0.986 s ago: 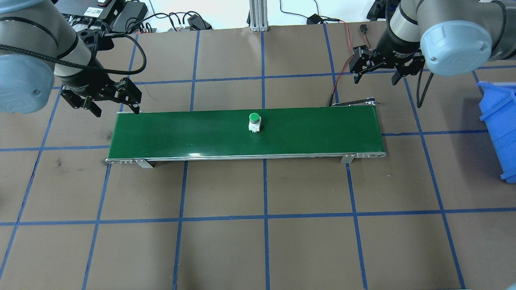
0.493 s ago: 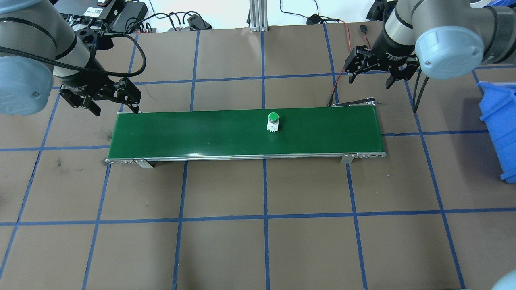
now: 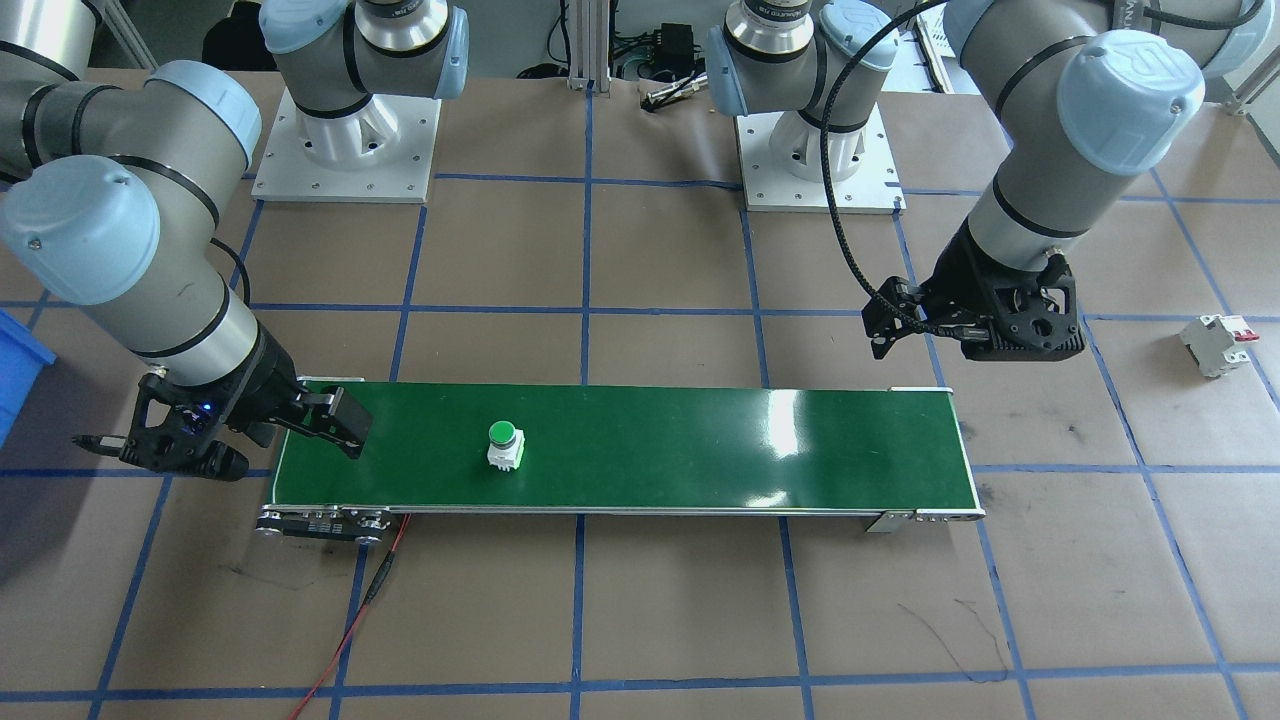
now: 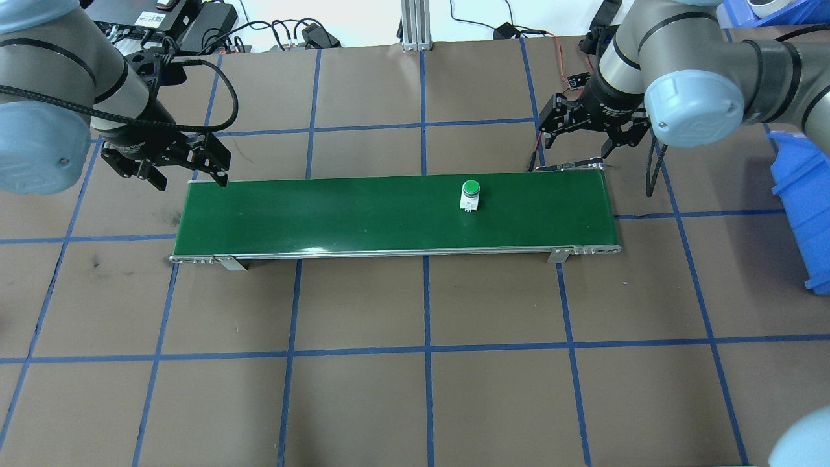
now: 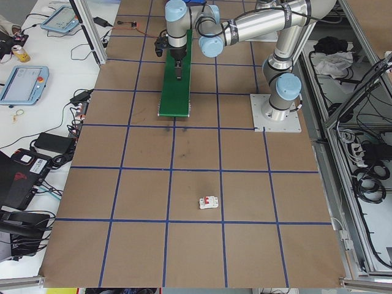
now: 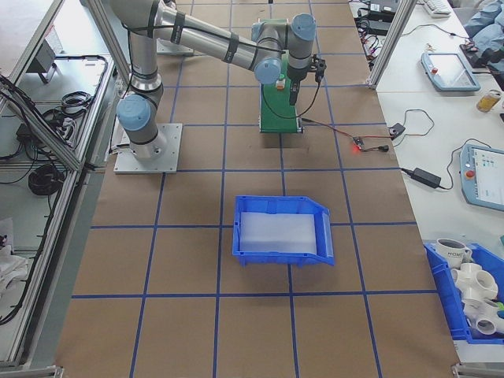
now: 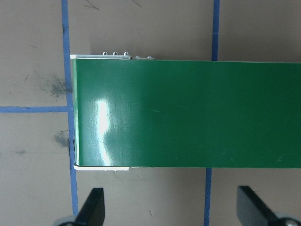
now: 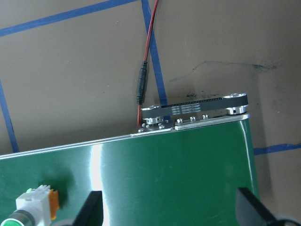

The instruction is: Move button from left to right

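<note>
The button (image 4: 471, 194) stands upright on the conveyor belt (image 4: 324, 214), toward its right end. The left gripper (image 4: 175, 170) hangs just behind the belt's left end, and the right gripper (image 4: 577, 139) behind its right end. A bin (image 4: 804, 207) sits on the table (image 4: 415, 389) well right of the belt.

arms: two showing, left arm (image 4: 45, 97) and right arm (image 4: 694, 97)
grippers: two showing, left gripper (image 4: 188, 178) and right gripper (image 4: 576, 146), each carrying two fingers
button (image 4: 470, 194): one sitting on the belt
conveyor belt (image 4: 324, 214): one lying on the table (image 4: 415, 389)
circuit breaker (image 3: 1217, 344): one lying on the table
blue bins: one big bin (image 6: 282, 231) sitting on the table, a second one (image 6: 465, 303) showing at the edge in the right side view
red-black cable (image 3: 350, 620): one trailing from the belt end
base plates: two showing, (image 3: 345, 150) and (image 3: 820, 165)
</note>
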`<state>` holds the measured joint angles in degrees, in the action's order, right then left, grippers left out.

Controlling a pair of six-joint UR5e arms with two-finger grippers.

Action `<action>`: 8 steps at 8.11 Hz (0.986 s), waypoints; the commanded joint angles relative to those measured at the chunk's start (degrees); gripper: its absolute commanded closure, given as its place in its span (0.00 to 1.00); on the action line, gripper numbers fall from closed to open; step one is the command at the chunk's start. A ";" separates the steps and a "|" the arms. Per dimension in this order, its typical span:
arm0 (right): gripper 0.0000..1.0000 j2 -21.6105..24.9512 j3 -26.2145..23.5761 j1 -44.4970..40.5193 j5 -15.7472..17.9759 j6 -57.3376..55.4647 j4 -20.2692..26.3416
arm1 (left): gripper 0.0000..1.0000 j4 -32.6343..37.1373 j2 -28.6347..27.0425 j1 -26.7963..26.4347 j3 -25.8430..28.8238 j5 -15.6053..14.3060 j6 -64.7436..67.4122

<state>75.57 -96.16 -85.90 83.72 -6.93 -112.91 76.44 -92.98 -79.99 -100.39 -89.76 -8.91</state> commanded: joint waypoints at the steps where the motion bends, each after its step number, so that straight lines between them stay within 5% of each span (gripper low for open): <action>1: 0.00 0.11 -0.17 -3.99 -0.23 -6.76 -1.43 | 0.00 0.64 1.83 -0.25 -0.24 2.56 -0.05; 6: 0.01 -3.22 -0.25 -4.89 -3.73 -7.57 -1.61 | 0.00 2.30 2.63 -0.17 -0.42 2.56 -0.05; 8: 0.03 -5.33 -1.21 -4.89 -0.86 -6.26 -1.53 | 0.00 1.78 1.75 -0.25 -0.33 2.83 -0.14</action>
<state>72.23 -96.50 -90.77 81.15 -14.03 -114.48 78.34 -90.61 -80.18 -100.69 -87.01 -8.96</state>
